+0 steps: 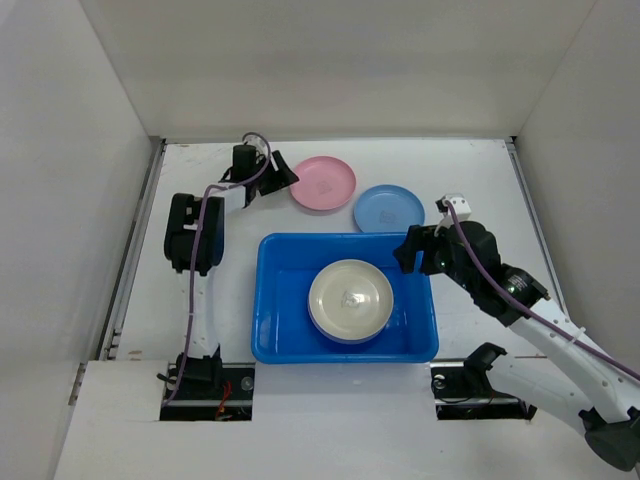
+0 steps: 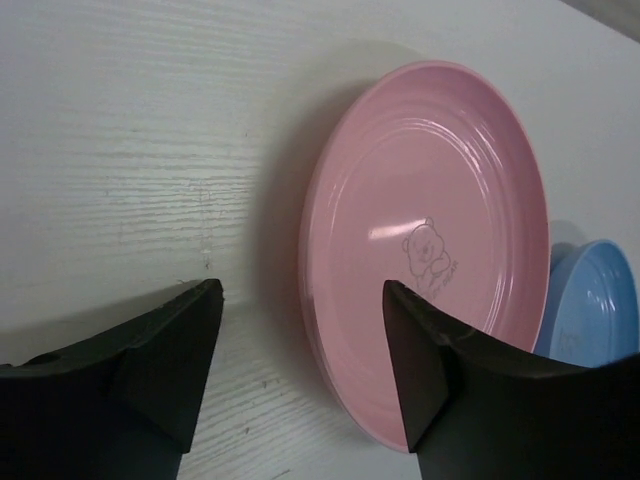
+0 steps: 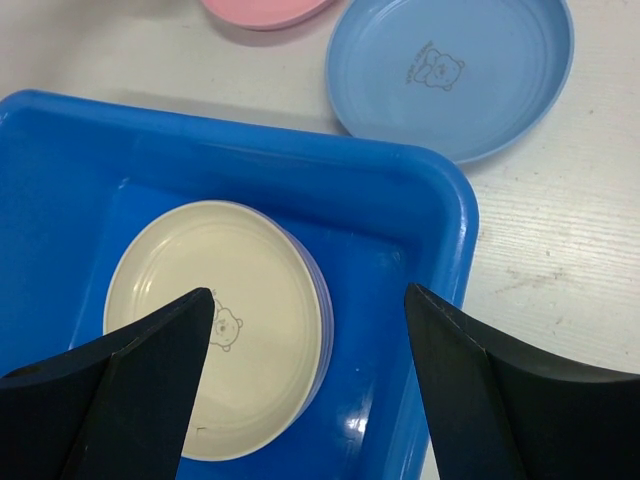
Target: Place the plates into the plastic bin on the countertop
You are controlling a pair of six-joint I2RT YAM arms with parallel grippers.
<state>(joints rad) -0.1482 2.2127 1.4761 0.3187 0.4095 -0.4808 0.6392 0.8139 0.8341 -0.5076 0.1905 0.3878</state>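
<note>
Left pincer (image 2: 300,292) astride pink plate (image 2: 430,200) — face-up.

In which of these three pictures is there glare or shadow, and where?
Top external view: even, soft light, a small glint on the cream plate. Left wrist view: a bright streak on the pink plate, its shadow on the countertop to its left. Right wrist view: white glints on the plastic bin floor.
</note>
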